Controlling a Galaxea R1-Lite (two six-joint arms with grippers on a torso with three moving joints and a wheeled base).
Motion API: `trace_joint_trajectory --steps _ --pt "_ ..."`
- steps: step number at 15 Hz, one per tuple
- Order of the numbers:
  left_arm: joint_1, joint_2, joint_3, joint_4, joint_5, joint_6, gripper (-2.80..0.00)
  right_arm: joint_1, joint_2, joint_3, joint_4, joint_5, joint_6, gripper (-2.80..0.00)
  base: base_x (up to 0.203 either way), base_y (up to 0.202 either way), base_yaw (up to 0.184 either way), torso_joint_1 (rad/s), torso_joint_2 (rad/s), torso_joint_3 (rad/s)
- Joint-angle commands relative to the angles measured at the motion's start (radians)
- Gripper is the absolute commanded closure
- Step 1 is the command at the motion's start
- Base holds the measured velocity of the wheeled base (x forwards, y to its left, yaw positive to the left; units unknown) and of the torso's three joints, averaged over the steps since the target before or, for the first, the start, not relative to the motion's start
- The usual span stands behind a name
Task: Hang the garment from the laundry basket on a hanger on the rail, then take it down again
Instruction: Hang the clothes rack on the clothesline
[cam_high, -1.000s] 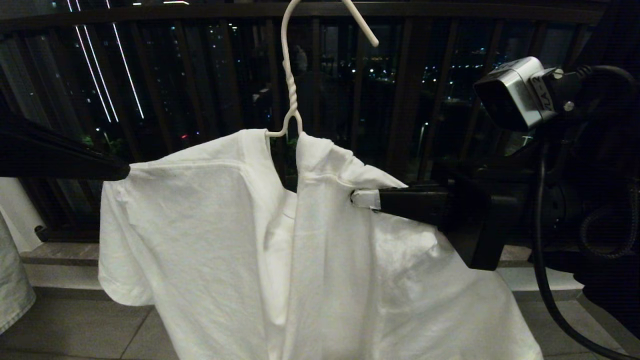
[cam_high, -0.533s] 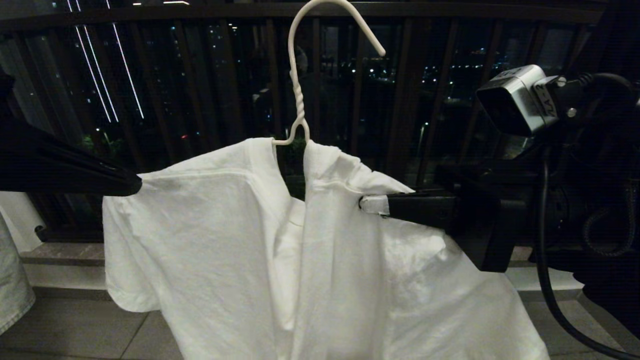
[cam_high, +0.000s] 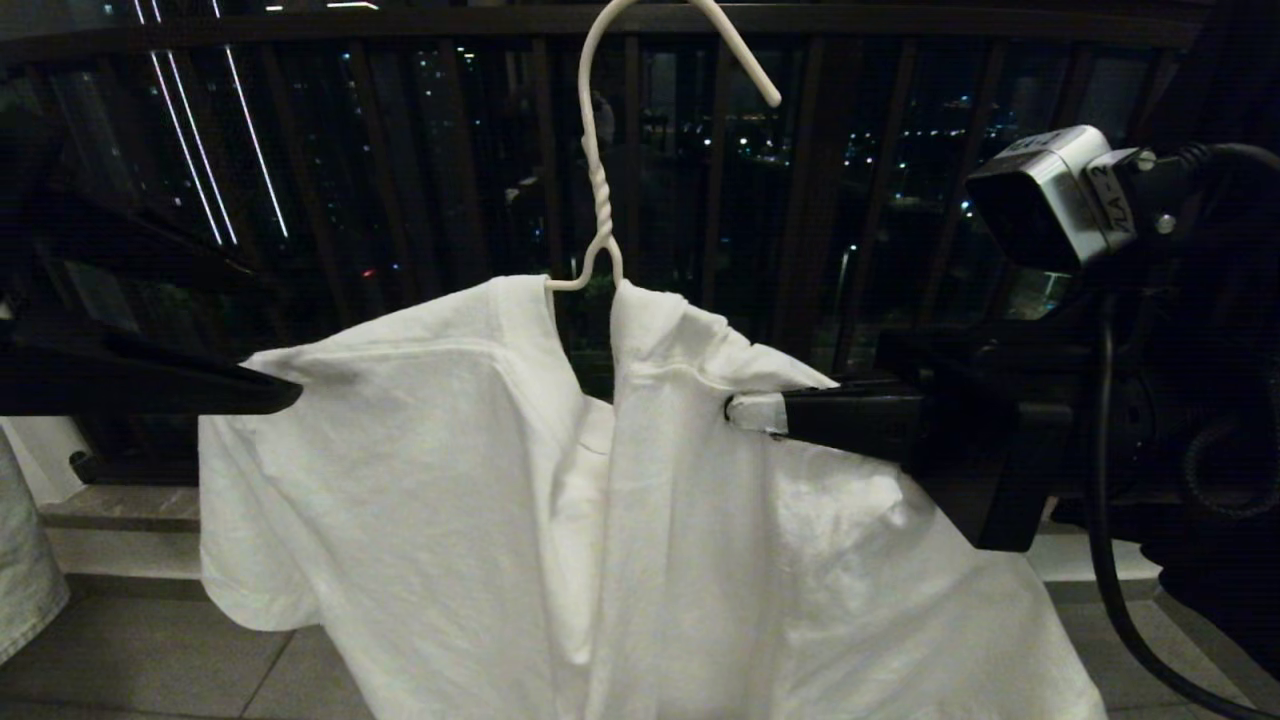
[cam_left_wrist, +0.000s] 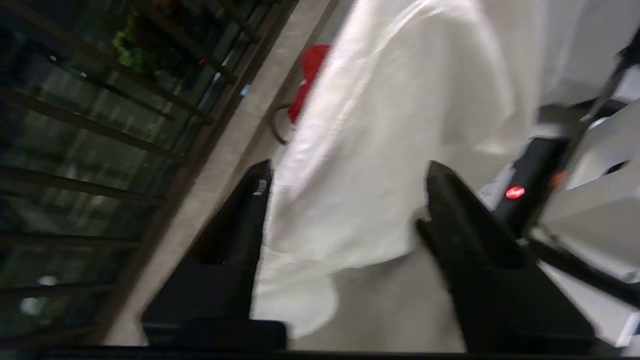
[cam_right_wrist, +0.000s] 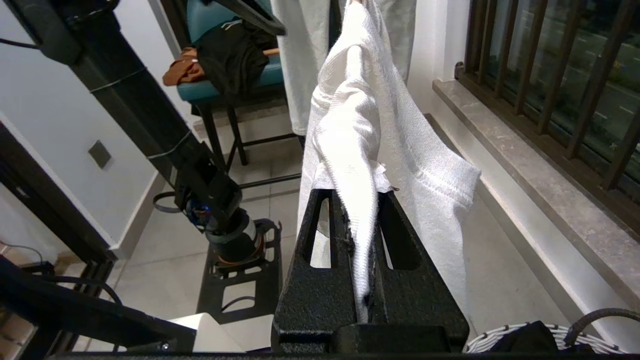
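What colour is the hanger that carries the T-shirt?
White; the hanger shows best in the head view.

Balustrade (cam_high: 820, 200) close behind hanger (cam_high: 598, 200); tiled floor (cam_high: 150, 670) and a ledge below.

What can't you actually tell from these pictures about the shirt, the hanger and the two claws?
- Hanger: the head view's top edge cuts off its hook, so whether it hangs on anything is unseen; no rail shows.
- T-shirt: no chest print is visible, and its hem is cut off by the bottom edge.
- Left gripper: open around the blurred sleeve; contact unclear.
- Right gripper: shut on cloth; whether the wire is pinched too is hidden by the fabric.
- Basket: only a rim shows.
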Motion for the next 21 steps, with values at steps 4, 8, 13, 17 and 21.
trace_joint_trajectory --steps 4,8,13,17,21 --pt "0.039 0.083 -0.031 0.005 -0.079 0.114 -2.80 0.000 -0.002 0.000 -0.004 0.005 0.000 0.00 0.000 0.000 0.000 0.000 0.00 0.000" --pt "0.039 0.131 -0.040 -0.027 -0.110 0.151 -2.80 0.000 -0.003 0.000 -0.004 0.005 0.000 0.00 0.000 0.000 0.000 0.000 0.00 0.000" --pt "0.038 0.177 -0.028 -0.023 -0.205 0.172 -2.80 0.002 -0.014 0.003 -0.004 0.005 0.000 0.00 0.000 0.000 0.000 0.000 0.00 0.000" --pt "0.018 0.203 -0.028 -0.020 -0.218 0.181 -2.80 0.002 -0.014 0.005 -0.004 0.007 0.000 0.00 0.000 0.000 0.000 0.000 0.00 0.000" --pt "0.014 0.222 -0.022 -0.023 -0.258 0.181 -2.80 0.002 -0.014 0.005 -0.004 0.007 0.000 0.00 0.000 0.000 0.000 0.000 0.00 0.000"
